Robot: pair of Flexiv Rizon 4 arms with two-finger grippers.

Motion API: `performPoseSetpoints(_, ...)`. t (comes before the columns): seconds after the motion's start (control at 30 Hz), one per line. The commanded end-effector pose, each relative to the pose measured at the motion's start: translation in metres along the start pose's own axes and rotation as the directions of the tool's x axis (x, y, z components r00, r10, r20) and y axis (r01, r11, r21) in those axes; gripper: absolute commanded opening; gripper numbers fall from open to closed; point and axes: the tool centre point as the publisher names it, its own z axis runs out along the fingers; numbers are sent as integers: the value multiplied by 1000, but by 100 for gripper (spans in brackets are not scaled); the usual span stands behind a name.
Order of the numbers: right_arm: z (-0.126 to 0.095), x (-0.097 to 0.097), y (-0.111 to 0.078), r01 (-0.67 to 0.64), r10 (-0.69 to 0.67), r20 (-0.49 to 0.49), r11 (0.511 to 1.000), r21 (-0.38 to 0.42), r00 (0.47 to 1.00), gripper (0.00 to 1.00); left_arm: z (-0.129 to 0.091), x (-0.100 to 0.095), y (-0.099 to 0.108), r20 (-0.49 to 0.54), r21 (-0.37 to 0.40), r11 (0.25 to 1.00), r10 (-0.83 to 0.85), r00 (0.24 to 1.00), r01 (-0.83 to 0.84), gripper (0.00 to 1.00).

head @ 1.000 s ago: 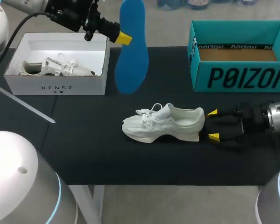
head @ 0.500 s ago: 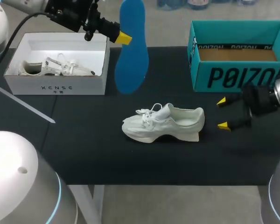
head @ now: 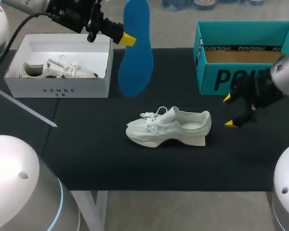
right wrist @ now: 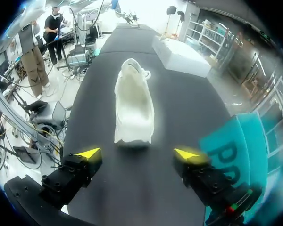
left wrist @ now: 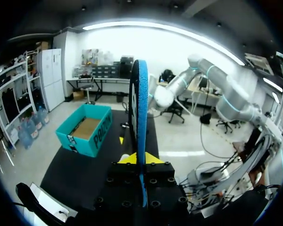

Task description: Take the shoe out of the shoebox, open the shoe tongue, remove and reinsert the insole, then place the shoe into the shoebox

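Observation:
A white shoe (head: 168, 127) stands on its sole mid-table, toe to the left, heel to the right. My left gripper (head: 127, 39) is shut on a blue insole (head: 135, 48), held upright above the table beside the white box; the insole (left wrist: 140, 117) stands edge-on between the left gripper's yellow tips (left wrist: 140, 157). My right gripper (head: 229, 111) is open and empty, raised to the right of the shoe's heel, in front of the teal shoebox (head: 245, 57). From the right wrist, the shoe (right wrist: 133, 102) lies ahead of the open gripper (right wrist: 138, 153), clear of the fingers.
A white box (head: 58, 65) at the back left holds another white shoe (head: 58, 70). The teal shoebox (right wrist: 245, 150) sits beside my right gripper. A black mat (head: 96, 154) covers the table.
My right gripper has drawn back from the shoe's heel, moving upward toward the teal shoebox, still open. The left arm and insole have not moved.

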Motion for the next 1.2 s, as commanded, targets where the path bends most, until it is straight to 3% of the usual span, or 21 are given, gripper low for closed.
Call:
performPoseSetpoints(0.03, -9, 0, 5, 2, -3, 3, 964, 267, 1000, 100, 0, 1, 0, 2, -1, 1000, 0, 1000, 0, 0)
performPoseSetpoints(0.4, -15, -4, 5, 18, -24, 12, 935, 354, 1000, 100, 0, 1, 0, 2, -1, 1000, 0, 1000, 0, 0)
performPoseSetpoints(1.2, -17, -7, 4, 16, -31, 36, 931, 365, 999, 100, 0, 1, 0, 2, -1, 1000, 0, 1000, 0, 0)
